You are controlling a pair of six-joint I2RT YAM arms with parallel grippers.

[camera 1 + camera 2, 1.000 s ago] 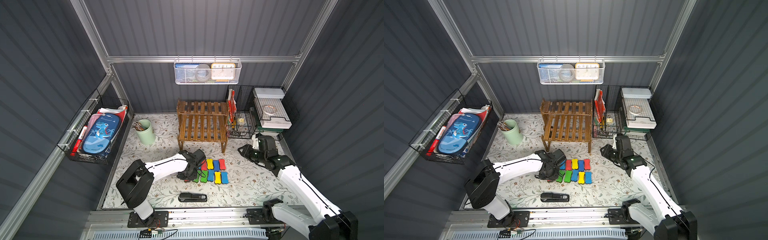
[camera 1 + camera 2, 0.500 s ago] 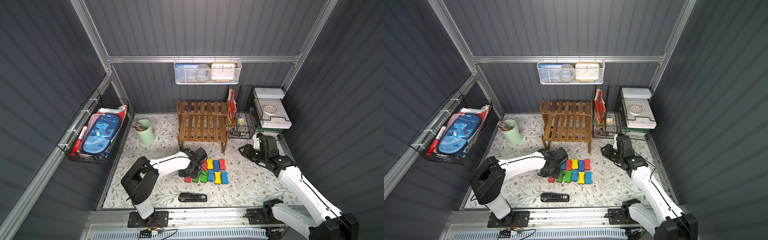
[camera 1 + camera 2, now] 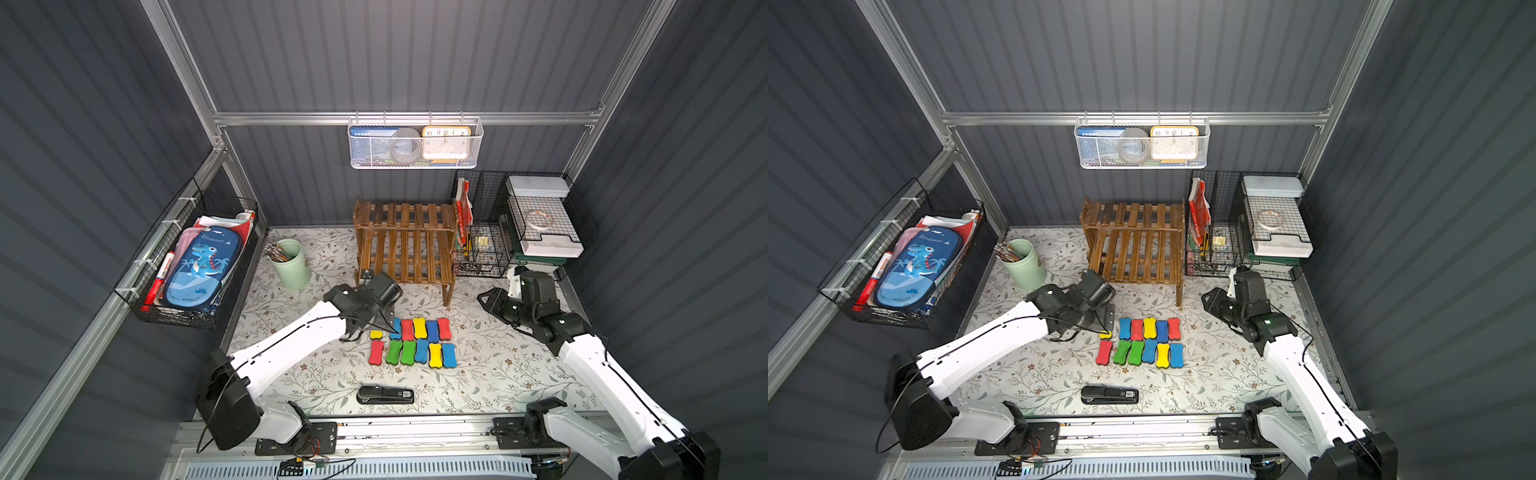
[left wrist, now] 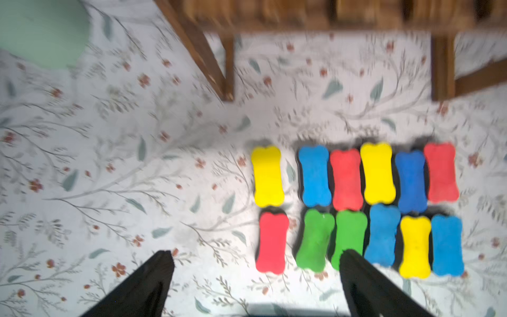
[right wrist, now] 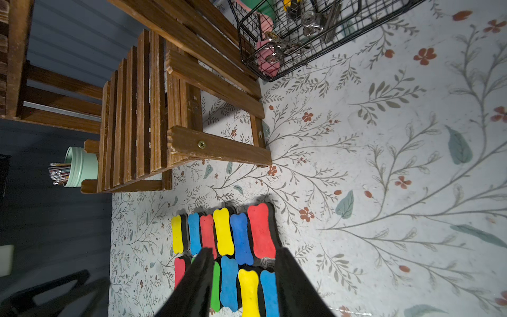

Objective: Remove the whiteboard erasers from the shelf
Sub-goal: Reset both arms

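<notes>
I see the twelve whiteboard erasers (image 3: 411,343) lying in two rows on the tabletop (image 3: 498,365) just in front of the shelf (image 3: 405,241), my left tool (image 4: 255,254) spread wide and empty above the rows by one front leg, my right tool (image 5: 244,251) parted, pinching nothing, off the other front corner.

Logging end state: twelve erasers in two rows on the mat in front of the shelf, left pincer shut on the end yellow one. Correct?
Not quite. The left pincer is open, jaws wide apart in the left wrist view; the end yellow eraser lies free on the mat. The rest stands: twelve erasers in two rows before the shelf.
</notes>
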